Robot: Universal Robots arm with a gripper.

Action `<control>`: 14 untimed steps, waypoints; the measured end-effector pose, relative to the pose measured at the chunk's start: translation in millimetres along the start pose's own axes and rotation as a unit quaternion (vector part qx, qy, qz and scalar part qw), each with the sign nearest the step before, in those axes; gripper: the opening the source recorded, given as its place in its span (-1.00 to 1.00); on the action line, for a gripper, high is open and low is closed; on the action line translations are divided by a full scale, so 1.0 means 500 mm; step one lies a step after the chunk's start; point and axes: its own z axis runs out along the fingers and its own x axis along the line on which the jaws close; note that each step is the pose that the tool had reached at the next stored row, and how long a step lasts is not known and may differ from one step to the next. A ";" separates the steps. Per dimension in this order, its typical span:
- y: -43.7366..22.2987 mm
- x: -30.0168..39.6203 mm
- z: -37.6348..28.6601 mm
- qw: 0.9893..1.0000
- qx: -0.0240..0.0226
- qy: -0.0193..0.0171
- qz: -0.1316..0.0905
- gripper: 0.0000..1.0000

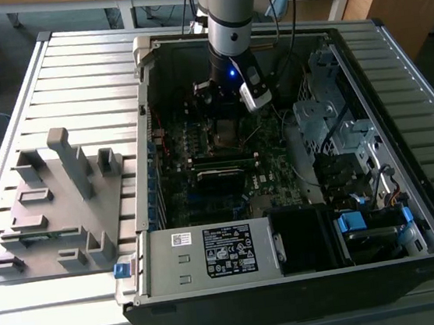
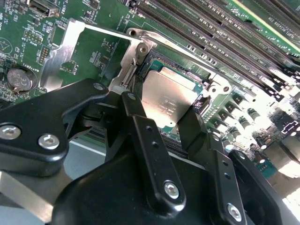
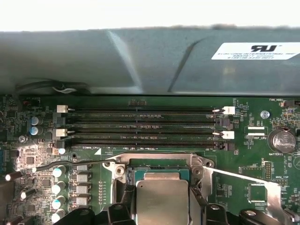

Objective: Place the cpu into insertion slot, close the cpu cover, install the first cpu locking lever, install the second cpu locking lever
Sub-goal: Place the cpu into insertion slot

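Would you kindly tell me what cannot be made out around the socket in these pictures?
1. First wrist view: the cpu and insertion slot are partly cut off by the picture's edge and the gripper.
2. First wrist view: the cpu cover runs past the edge.
3. Second wrist view: the gripper covers the cpu's near side.
4. Exterior view: the gripper hides much of the insertion slot.

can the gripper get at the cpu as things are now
Probably yes: the gripper hangs right over the cpu, and nothing lies between the two.
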 end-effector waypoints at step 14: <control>0.000 0.000 -0.007 1.000 0.000 0.000 0.000 0.08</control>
